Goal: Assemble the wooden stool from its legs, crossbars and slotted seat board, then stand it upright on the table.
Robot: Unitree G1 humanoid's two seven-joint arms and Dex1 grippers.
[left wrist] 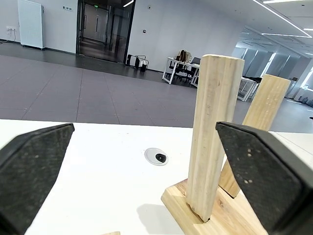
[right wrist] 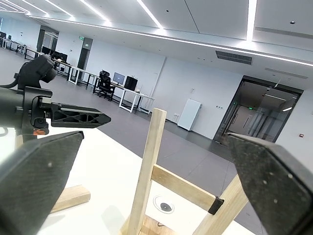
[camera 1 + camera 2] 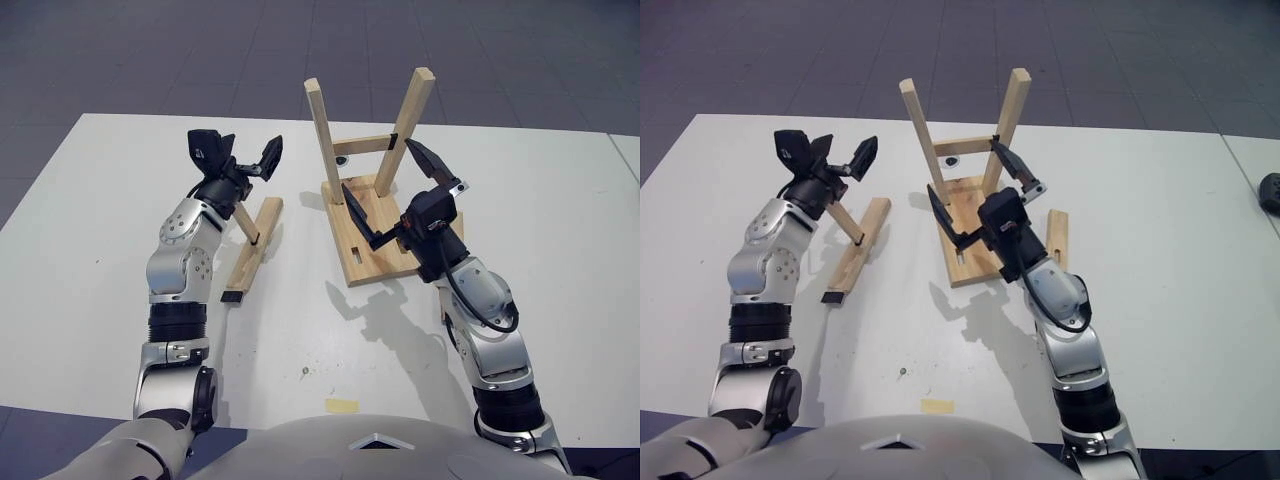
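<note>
1. White surface (image 3: 90,300), smooth and rectangular, carried everything from its near edge outward.
2. Right of middle, the half-built stool stood upside down. Its pale seat board (image 3: 362,268) lay flat. The left-hand leg (image 3: 322,130) and right-hand leg (image 3: 408,125), both square-cut wood, pointed up and leaned apart, joined by a crossbar (image 3: 362,145).
3. Right arm, bent at the elbow, reached over the seat board. The right claw (image 3: 395,192) was spread wide and gripped nothing, its fingers to either side of the right-hand leg.
4. Left arm was folded with the forearm raised. The left claw (image 3: 237,155) gaped empty above the loose leg (image 3: 258,245).
5. That loose leg lay flat, its long axis running away from the robot. A short bar (image 3: 245,220) rose aslant from it, and a black cap (image 3: 232,296) closed its near end.
6. Just right of the seat board lay a spare wooden bar (image 3: 1057,238).
7. Yellow tape (image 3: 341,406) sat by the near edge.
</note>
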